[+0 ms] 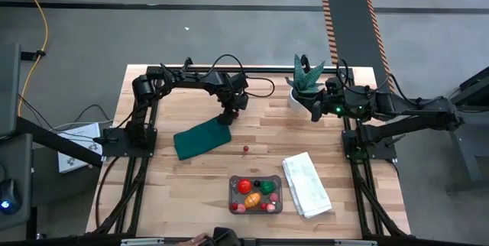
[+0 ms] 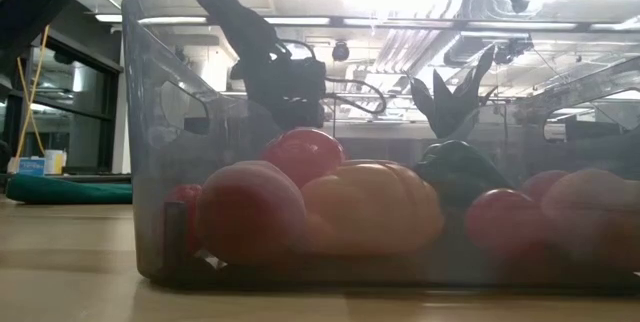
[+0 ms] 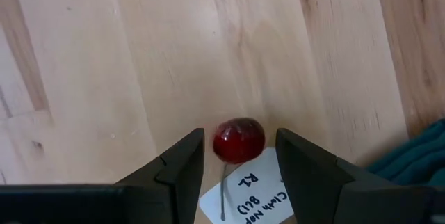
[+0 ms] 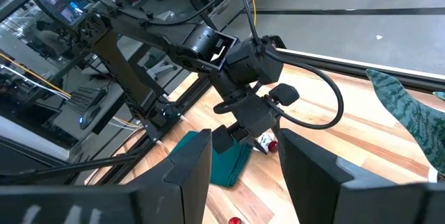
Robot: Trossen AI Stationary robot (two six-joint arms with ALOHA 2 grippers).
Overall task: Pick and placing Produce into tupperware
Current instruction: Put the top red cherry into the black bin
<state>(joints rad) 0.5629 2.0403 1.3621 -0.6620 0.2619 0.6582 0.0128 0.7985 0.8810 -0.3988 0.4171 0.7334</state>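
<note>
A small dark red cherry point(image 3: 238, 139) with a thin stem and a white paper tag point(image 3: 247, 196) lies on the wooden table near the far edge of the dark green cloth point(image 1: 200, 137). My left gripper point(image 3: 239, 132) points steeply down over it, open. Its two fingers stand on either side of the cherry with a gap on each side. The tupperware point(image 1: 256, 194) stands near the front edge and holds several orange, red and green pieces of produce point(image 2: 370, 207). Another small red piece point(image 1: 246, 150) lies loose between cloth and tupperware. My right gripper point(image 4: 240, 154) hovers open by the plant, with nothing between its fingers.
A spiky green plant in a white pot point(image 1: 304, 85) stands at the far right, next to my right gripper point(image 1: 315, 110). A folded white towel point(image 1: 306, 185) lies to the right of the tupperware. Bare wood spreads between the cloth and the tupperware.
</note>
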